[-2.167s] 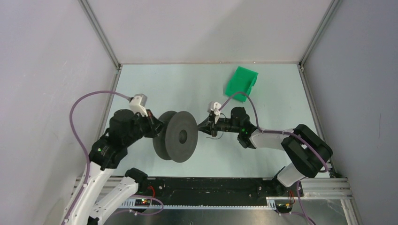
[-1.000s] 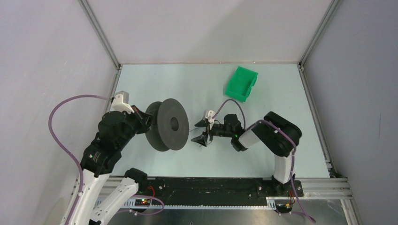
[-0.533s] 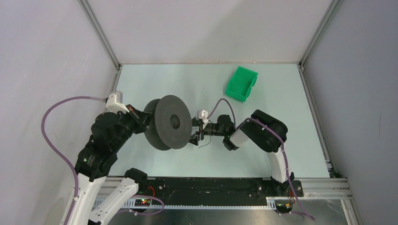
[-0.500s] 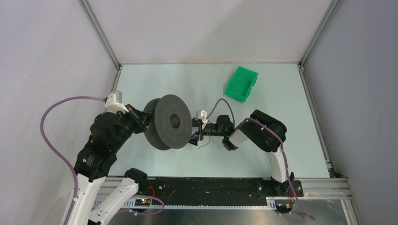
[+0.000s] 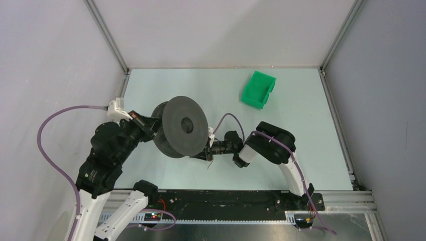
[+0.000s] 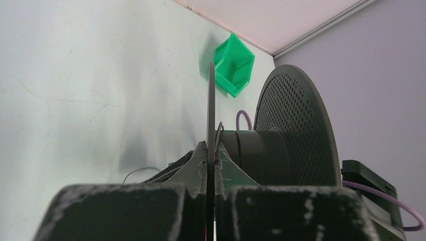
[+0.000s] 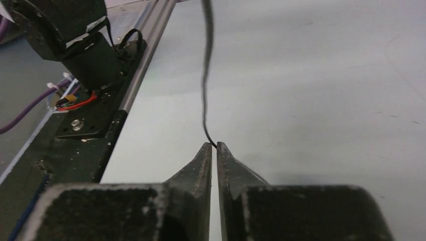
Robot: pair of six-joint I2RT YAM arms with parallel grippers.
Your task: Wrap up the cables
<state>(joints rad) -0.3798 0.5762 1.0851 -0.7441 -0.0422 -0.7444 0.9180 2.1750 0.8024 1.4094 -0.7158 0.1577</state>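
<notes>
Here the right end effector (image 7: 213, 147) pinches the thin cable (image 7: 204, 80) only at its very tips, just beside the reel (image 5: 186, 126), whose flange the left end effector (image 6: 211, 163) clamps over the counter (image 5: 301, 125). Too hard a pull could slip the cable free.

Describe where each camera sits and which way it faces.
Top external: above and behind, facing down on the table; left arm and right arm show.
Left wrist: on the left hand, clamped on the reel's flange, facing the green bin.
Right wrist: on the right hand, shut on the cable, facing the base rail.
Shared: top and left wrist show reel, bin.
</notes>
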